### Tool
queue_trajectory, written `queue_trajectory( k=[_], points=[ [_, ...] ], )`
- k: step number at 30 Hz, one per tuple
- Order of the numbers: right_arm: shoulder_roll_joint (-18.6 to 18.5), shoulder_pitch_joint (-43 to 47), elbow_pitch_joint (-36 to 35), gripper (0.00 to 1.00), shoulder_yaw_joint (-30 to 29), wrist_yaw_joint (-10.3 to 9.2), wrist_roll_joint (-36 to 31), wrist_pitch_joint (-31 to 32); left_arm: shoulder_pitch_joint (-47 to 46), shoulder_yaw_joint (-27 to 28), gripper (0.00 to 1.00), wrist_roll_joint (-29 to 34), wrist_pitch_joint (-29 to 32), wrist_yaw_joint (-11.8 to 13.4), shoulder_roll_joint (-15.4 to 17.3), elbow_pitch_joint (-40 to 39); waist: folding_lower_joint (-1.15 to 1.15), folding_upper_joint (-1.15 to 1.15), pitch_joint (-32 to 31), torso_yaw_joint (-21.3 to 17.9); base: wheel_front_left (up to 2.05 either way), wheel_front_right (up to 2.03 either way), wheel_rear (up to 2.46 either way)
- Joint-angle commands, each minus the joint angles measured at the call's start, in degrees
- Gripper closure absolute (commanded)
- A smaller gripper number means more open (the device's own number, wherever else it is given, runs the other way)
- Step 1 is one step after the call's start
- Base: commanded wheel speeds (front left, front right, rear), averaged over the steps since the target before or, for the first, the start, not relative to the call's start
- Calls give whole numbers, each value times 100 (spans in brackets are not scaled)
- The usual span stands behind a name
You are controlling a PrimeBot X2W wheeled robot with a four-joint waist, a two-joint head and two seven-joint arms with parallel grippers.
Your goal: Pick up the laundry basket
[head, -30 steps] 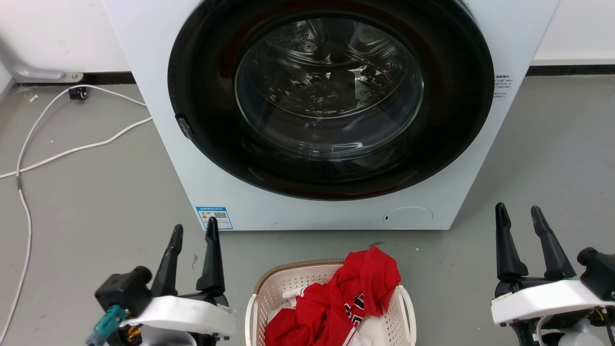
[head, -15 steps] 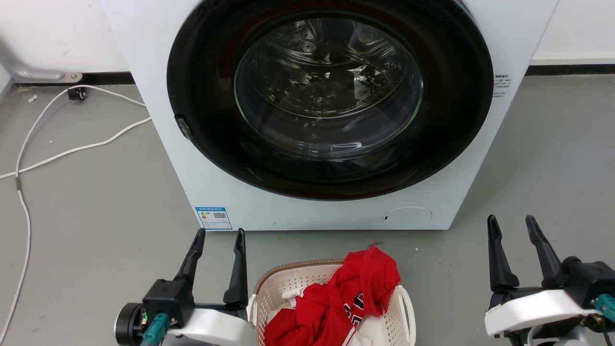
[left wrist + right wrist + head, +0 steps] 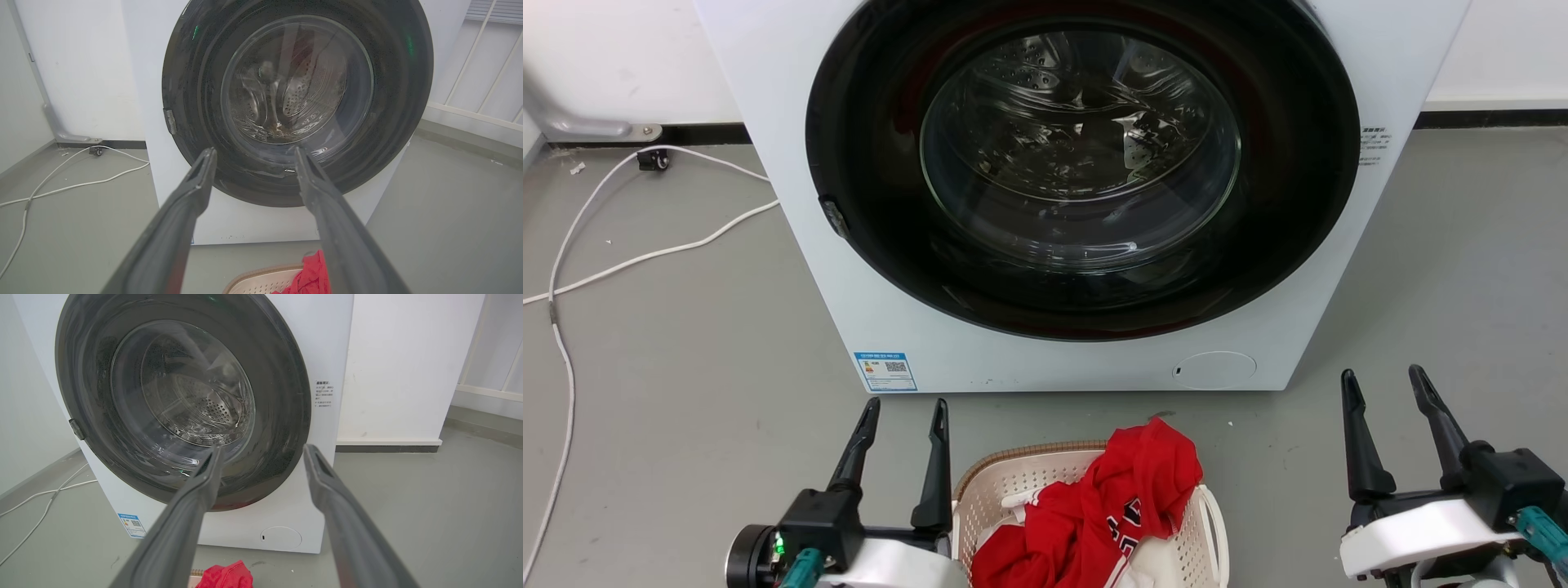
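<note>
The laundry basket (image 3: 1005,478), cream-white with perforated walls and a brown woven-look rim, stands on the floor at the bottom centre of the head view, a red garment (image 3: 1127,498) heaped in it. Its rim (image 3: 261,275) peeks in at the bottom of the left wrist view. A white loop handle (image 3: 1217,523) shows on its right side. My left gripper (image 3: 907,408) is open, right beside the basket's left edge, fingers pointing at the washer. My right gripper (image 3: 1384,380) is open, well to the right of the basket, holding nothing.
A large white washing machine (image 3: 866,269) with a shut dark round door (image 3: 1082,163) stands just behind the basket. White cables (image 3: 645,253) trail across the grey floor at the left. A white wall (image 3: 408,367) runs behind.
My left gripper has moved right and down, from apart to close beside the basket's left edge. My right gripper has drifted slightly left and lower. The basket has stayed put.
</note>
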Motion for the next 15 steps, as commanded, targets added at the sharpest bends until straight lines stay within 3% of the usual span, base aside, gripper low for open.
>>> queue_trajectory(
  k=[1, 9, 15],
  points=[
    [-9, 48, -10, 0, -14, -2, 15, -47, 49, 52, 0, 11, -47, -39, -39, -26, 0, 0, -1, 2, 0, 0, 0],
    [-8, 83, 135, 0, -7, -2, 110, -131, 216, 485, 0, 208, -132, -483, -299, 87, 0, 0, -14, 0, 0, 0, 0],
    [-8, 66, 122, 0, 17, -2, -129, -197, 242, 567, 0, 622, -196, -604, -382, 169, 0, 0, -19, -14, 0, 0, 0]
  ],
)
